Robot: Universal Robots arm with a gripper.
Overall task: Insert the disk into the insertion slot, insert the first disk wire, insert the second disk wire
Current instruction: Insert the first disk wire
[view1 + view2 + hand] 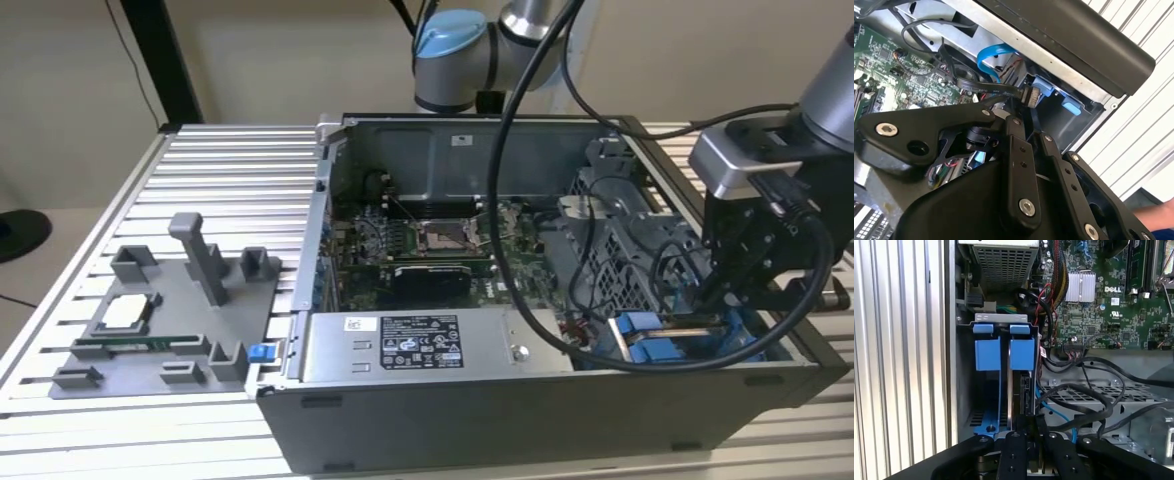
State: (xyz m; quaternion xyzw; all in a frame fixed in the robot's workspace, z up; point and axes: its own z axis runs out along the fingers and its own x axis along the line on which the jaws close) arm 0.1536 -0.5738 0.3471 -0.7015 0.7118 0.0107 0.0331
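While the disk sits edge-on in the slot, its blue carrier tab up by the slot's top plate, the gripper hangs inside the case directly over the slot. The jaws are nearly closed, with a narrow gap, pinched on the connector end of a flat black wire. The connector is at the disk's end, just beside the slot's blue latch; can't tell if it's seated. A blue wire loops near the slot. The PSU is just beside the slot, on the exterior view's left. The grey fixture is well apart from the slot, out on the surface.
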